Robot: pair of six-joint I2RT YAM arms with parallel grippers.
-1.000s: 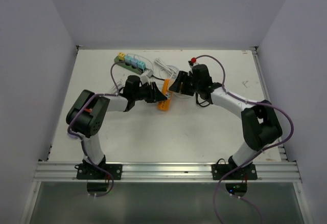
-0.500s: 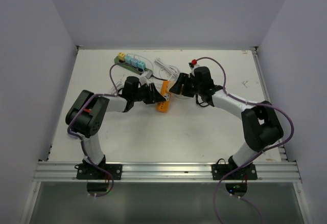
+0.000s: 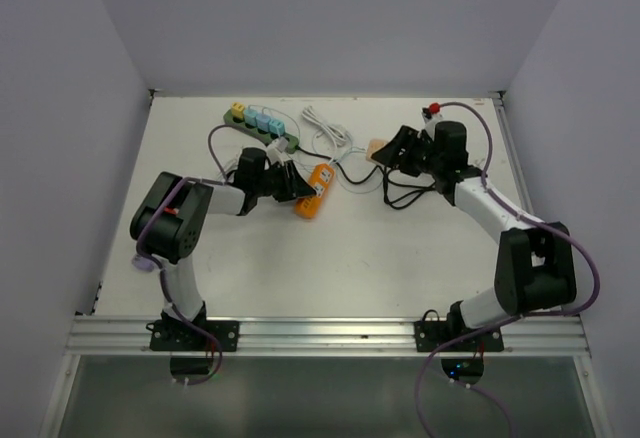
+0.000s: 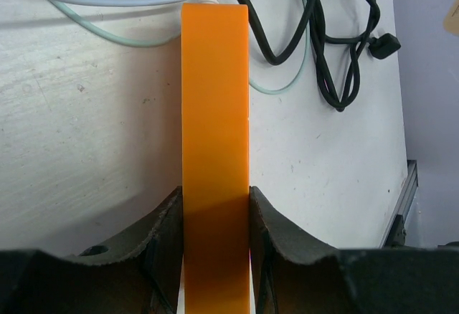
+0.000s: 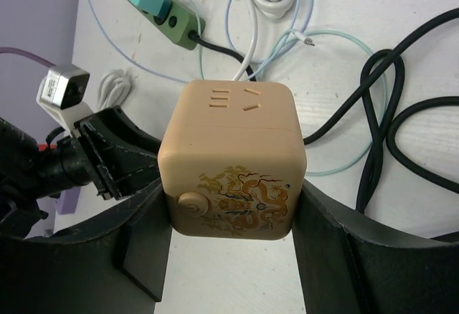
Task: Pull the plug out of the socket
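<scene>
I am looking at a white table (image 3: 400,248) boxed in by pale lavender walls (image 3: 330,18). At the back left the dark-green power strip (image 5: 183,31) is lying flat and angled, with teal plugs (image 3: 262,120) sitting in its row of sockets; from this far I cannot tell how firmly they are seated. No gripper is touching it. Just in front of it my left gripper (image 4: 215,199) is clamping the orange power strip (image 4: 215,99) by its long sides, jaws pressing on both edges. A coiled white cord (image 3: 325,130) is lying behind, mid-table. To the right, well apart, my right gripper (image 5: 233,206) is gripping a beige cube adapter (image 5: 233,156) between its jaws, with a looping black cord (image 5: 387,135) lying beneath.
</scene>
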